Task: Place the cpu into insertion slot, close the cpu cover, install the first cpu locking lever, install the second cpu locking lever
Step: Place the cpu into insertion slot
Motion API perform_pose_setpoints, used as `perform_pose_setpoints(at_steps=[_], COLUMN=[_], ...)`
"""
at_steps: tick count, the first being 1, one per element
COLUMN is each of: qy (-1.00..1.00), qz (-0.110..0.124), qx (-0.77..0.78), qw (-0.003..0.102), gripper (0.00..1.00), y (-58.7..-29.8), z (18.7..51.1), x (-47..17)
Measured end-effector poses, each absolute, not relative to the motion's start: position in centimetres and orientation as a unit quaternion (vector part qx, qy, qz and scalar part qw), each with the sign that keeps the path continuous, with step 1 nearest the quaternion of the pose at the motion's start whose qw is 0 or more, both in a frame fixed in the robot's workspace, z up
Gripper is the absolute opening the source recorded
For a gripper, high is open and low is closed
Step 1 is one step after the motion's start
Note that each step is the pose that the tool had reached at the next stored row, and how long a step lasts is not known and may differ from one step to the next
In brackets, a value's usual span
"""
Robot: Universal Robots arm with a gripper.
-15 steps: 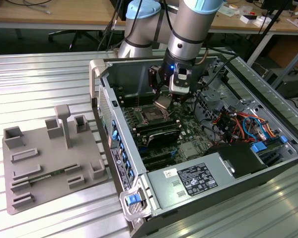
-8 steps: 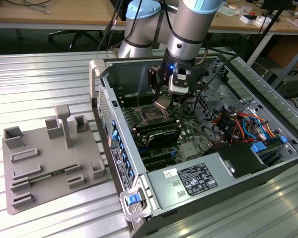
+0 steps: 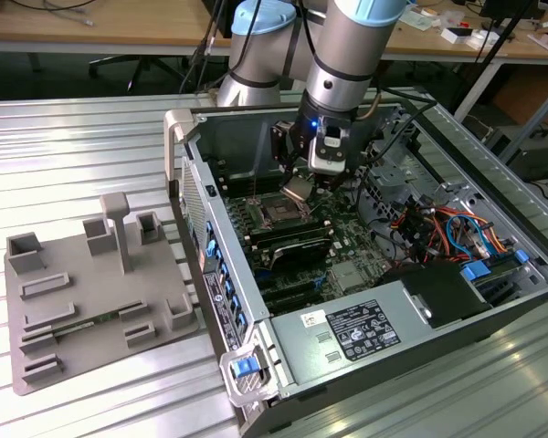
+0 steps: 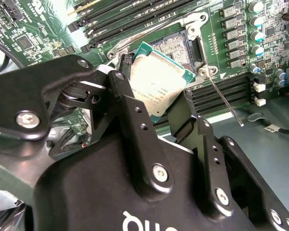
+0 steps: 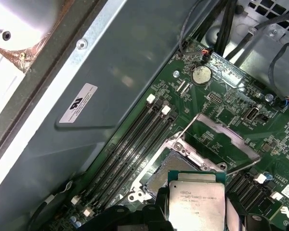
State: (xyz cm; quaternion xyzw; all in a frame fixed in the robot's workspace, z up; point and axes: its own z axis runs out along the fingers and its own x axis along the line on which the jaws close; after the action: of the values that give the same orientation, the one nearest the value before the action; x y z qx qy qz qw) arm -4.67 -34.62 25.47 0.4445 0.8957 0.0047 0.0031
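the end effector (image 4: pixel 153 108) is clenched on the cpu (image 4: pixel 159 79) by opposite edges, likely the right hold for a light, stiff, slick, fragile chip.

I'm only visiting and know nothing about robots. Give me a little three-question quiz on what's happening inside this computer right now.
1. True or false: the cpu already lies seated in the insertion slot.
2. The cpu cover is: A) shut over the slot; B) swung open; C) removed altogether.
3. Fill in: the gripper is shut on the ____.

Key: 1 false, it is held above the slot; 2 B; 3 cpu.
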Motion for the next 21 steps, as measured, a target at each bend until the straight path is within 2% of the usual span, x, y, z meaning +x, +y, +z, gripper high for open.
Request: perform_pose_setpoints(at_steps=[21], qy=[0.884], qz=[0.005], qx=[0.468], qw=[0.003], gripper=[0.55], y=[-34.63], z=[25.40], x=[-5.17])
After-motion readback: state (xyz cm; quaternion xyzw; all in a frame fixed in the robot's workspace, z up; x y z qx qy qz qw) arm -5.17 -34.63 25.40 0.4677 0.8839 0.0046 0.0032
